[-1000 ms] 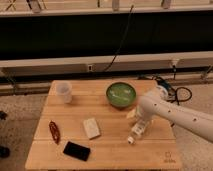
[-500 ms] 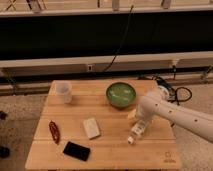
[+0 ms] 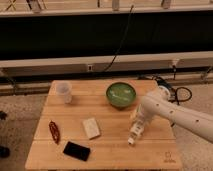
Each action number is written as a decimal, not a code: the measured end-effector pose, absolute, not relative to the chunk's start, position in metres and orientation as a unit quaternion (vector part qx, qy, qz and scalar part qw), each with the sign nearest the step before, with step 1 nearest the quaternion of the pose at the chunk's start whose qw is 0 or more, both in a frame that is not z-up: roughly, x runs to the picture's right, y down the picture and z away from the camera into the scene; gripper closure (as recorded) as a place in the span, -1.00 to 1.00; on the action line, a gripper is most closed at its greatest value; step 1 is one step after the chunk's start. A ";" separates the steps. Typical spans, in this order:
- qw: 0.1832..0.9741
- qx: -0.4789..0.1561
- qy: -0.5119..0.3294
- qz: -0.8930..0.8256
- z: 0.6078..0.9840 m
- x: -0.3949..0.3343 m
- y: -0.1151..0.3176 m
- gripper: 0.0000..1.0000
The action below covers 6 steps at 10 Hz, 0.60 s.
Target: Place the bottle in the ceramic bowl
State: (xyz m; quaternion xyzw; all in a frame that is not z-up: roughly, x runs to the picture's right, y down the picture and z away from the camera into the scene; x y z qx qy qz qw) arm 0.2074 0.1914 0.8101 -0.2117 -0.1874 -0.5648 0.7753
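The green ceramic bowl [image 3: 121,94] stands at the back of the wooden table [image 3: 110,155], right of centre. The slim white bottle [image 3: 132,139] lies on the table in front of the bowl and a little to its right, only its near end showing. My gripper [image 3: 137,126] reaches down from the white arm on the right and sits directly over the bottle, covering most of it. The bowl looks empty.
A translucent plastic cup [image 3: 64,91] stands at the back left. A flat white block [image 3: 91,128] lies near the middle, a red object [image 3: 54,131] at the left and a black flat device [image 3: 76,150] near the front edge. Cables hang behind the table.
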 end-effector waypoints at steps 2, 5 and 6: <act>0.776 -0.210 -0.188 -0.564 0.809 0.208 0.191 0.16; 0.777 -0.206 -0.183 -0.566 0.807 0.211 0.188 0.49; 0.776 -0.203 -0.182 -0.568 0.806 0.209 0.182 0.67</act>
